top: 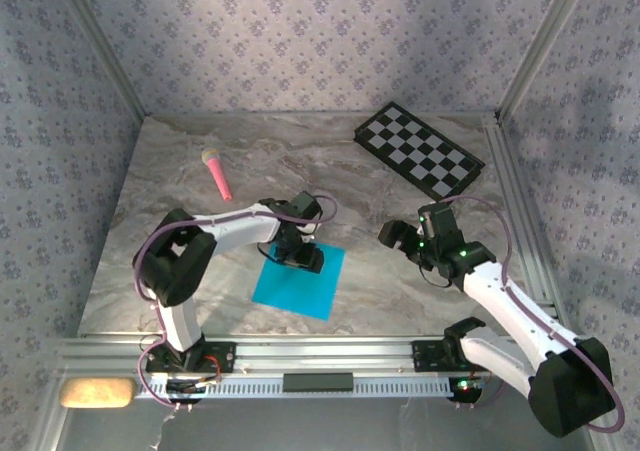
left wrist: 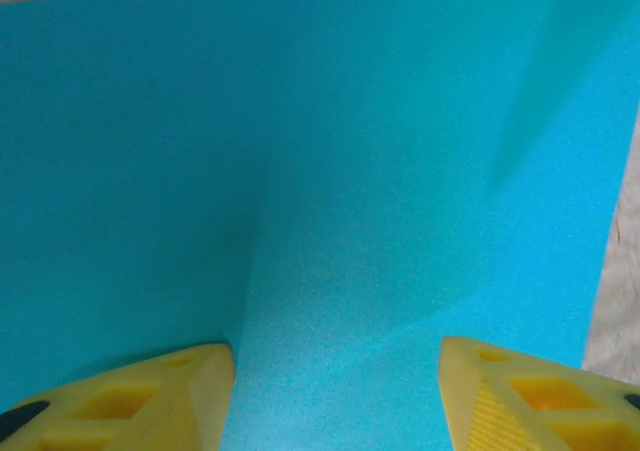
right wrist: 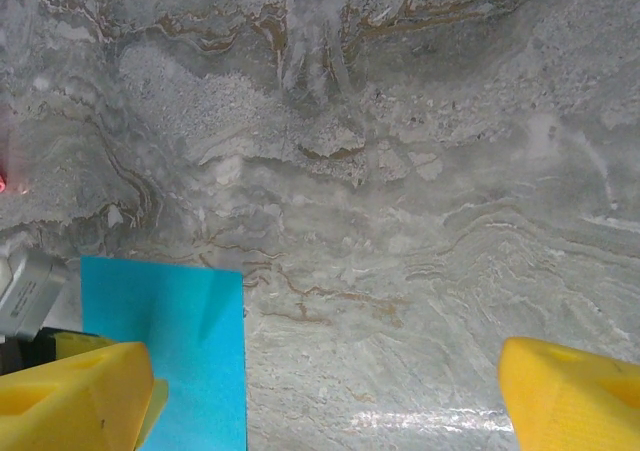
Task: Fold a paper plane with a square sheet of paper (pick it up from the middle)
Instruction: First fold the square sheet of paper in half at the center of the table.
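Yellow plastic fingers (left wrist: 500, 401) of our left gripper (left wrist: 332, 361) sit closest to the lens in the left wrist view. They press down on the square sheet of thin, bright cyan-blue paper (left wrist: 380, 151). The jaws stand partly apart, and the sheet rises in a soft ridge between them, but nothing is clamped. Our right gripper (right wrist: 325, 381) hangs over bare stone with its yellow fingers spread wide and holds nothing.

By size, we start with the grey marbled tabletop (top: 300, 161), which carries everything else. Next comes the black-and-white checkered board (top: 418, 149), lying flat and turned at an angle near the far right corner. The cyan sheet lies on the tabletop towards the near edge, slightly left of centre. From above, we see our left gripper over the sheet's far part, while our right gripper stays off to the right, apart from the paper. Smallest is the pink stick with a pale rounded head (top: 217, 174), lying beyond the sheet to the left and well apart from it.
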You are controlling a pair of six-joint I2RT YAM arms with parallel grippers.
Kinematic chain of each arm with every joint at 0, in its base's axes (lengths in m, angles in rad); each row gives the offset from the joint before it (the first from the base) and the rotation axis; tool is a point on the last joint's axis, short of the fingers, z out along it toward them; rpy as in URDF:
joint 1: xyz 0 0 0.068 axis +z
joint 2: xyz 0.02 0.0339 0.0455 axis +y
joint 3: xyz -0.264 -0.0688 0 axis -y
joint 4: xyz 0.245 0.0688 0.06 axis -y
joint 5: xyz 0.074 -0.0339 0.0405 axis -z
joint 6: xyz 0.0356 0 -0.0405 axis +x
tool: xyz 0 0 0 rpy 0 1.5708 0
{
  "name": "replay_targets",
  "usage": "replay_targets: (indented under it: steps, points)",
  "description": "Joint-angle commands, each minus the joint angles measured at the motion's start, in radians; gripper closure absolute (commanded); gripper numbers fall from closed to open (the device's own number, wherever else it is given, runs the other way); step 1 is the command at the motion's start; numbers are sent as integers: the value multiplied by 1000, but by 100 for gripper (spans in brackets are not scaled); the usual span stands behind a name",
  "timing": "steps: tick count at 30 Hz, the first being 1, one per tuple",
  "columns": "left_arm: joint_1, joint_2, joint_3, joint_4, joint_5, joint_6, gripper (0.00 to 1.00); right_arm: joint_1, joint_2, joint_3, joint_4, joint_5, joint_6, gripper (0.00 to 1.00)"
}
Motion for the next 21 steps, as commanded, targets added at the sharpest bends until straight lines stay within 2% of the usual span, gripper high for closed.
replay_targets:
  steps: [1, 5, 9, 16, 21]
  points:
    - [3, 76, 54, -28, -156, -86, 42, -9, -16, -4, -5, 19, -6, 9]
    - [6, 143, 142, -73, -203, -127, 41, -15, -23, -9, -9, 18, 0, 8]
    - [3, 174, 193, -86, -180, -169, 42, -23, -28, -14, -10, 15, 1, 8]
    - [-32, 129, 113, -5, -91, -252, 42, -31, -29, -23, -6, 11, -2, 8]
    - [-60, 81, 89, 20, -105, -298, 40, -34, -26, -27, 4, -2, -6, 8]
